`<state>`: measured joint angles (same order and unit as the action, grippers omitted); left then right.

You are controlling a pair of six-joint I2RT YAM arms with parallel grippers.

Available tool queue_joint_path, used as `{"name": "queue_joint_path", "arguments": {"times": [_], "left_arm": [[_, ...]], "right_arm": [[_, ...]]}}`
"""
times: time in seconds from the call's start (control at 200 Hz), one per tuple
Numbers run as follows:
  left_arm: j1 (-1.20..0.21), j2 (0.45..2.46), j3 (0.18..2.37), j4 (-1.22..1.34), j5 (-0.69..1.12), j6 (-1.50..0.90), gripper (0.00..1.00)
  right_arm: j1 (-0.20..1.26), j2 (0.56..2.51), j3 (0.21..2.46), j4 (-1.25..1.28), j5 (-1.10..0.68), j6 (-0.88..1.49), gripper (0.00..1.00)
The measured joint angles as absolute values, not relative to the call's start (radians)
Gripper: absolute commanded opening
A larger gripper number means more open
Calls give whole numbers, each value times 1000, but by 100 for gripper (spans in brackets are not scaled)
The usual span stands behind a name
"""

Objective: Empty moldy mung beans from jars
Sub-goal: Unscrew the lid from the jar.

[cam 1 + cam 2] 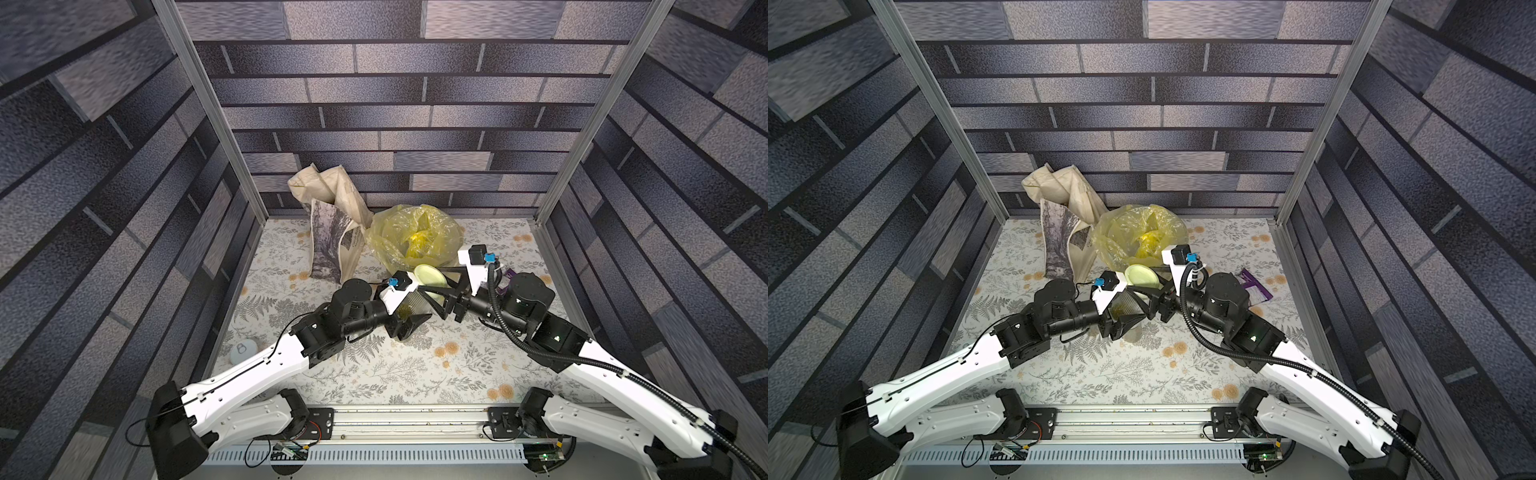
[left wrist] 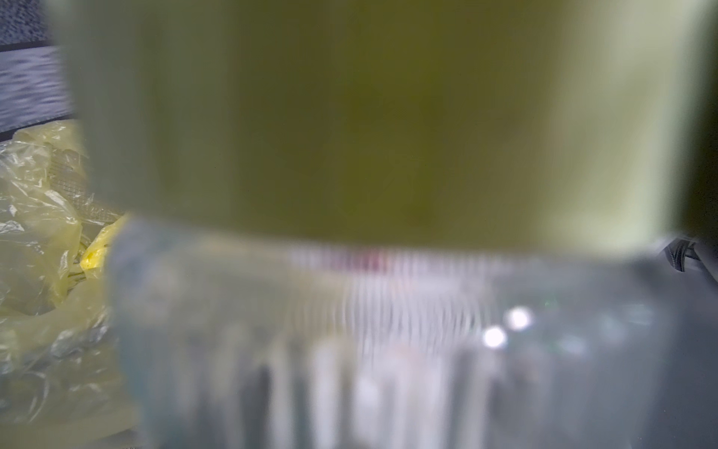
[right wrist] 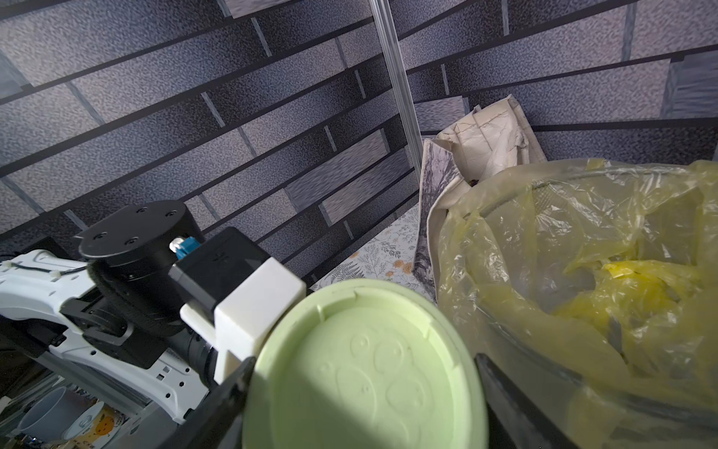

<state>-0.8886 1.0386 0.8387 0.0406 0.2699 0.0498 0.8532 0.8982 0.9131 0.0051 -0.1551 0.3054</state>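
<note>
In both top views the wide ribbed clear jar [image 1: 415,303] [image 1: 1129,305] hangs tilted above the mat, just in front of the bucket. My left gripper [image 1: 409,308] [image 1: 1124,311] is shut on its body. Olive-green mung beans [image 1: 404,311] [image 1: 1118,309] show through the wall. The jar's pale green lid [image 1: 426,272] [image 3: 369,369] faces my right wrist camera. My right gripper [image 1: 431,280] [image 3: 361,400] is closing on the lid, one black finger [image 3: 217,404] on each side of the rim. In the left wrist view the blurred jar [image 2: 388,350] fills the frame and hides the jaws.
The grey bucket lined with a yellow plastic bag [image 1: 415,237] [image 3: 582,272] stands right behind the jar. A cream cloth tote [image 1: 332,232] stands to its left. A purple packet [image 1: 1254,286] lies behind the right arm. A small round whitish object [image 1: 244,351] sits at the mat's left edge.
</note>
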Motion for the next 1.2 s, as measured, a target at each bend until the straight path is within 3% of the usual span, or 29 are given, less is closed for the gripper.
{"name": "queue_joint_path", "arguments": {"times": [0.115,0.296,0.862,1.197], "left_arm": [[-888,1031,838,38,268,49,66],[-857,1021,838,37,319,36,66],[-756,1014,838,48,670,-23,68],[-746,1002,838,33,738,-23,68]], "right_arm": [[853,904,920,5,-160,303,66],[853,899,915,26,-190,296,64],[848,881,879,123,-344,256,65],[843,881,879,135,-414,245,66]]}}
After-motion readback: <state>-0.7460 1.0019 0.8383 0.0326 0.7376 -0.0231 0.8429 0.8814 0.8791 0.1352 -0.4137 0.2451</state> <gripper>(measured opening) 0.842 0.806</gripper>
